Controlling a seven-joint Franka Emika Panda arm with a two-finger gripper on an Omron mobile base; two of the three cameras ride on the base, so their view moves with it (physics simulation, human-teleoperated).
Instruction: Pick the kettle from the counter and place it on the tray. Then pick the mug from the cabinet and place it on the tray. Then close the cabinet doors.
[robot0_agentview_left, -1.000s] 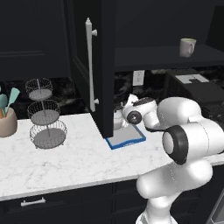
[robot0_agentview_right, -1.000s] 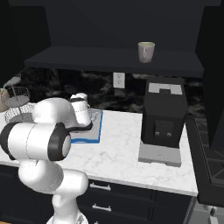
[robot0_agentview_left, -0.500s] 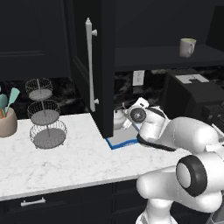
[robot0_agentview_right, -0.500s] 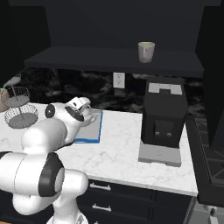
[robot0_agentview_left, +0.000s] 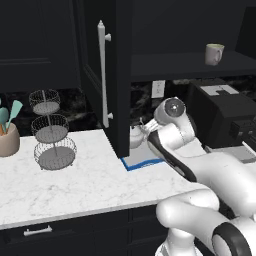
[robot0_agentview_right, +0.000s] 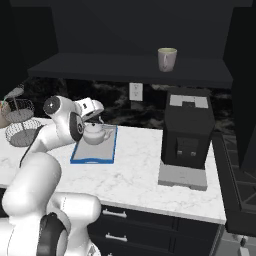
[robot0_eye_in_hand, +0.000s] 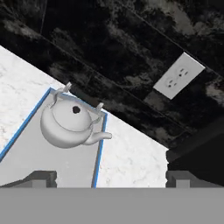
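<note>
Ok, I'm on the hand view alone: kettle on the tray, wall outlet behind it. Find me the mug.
Observer: The mug stands upright on the cabinet shelf, above the black coffee machine.
Operator: Give me the doors' state.
Observer: The left cabinet door is swung open, out over the counter.
Operator: Name anything beside the tray.
Observer: The coffee machine sits on the counter to the right of the tray, apart from it.

Base views flank the arm, sharing the tray (robot0_agentview_left: 142, 162) — hand view looks down closer
</note>
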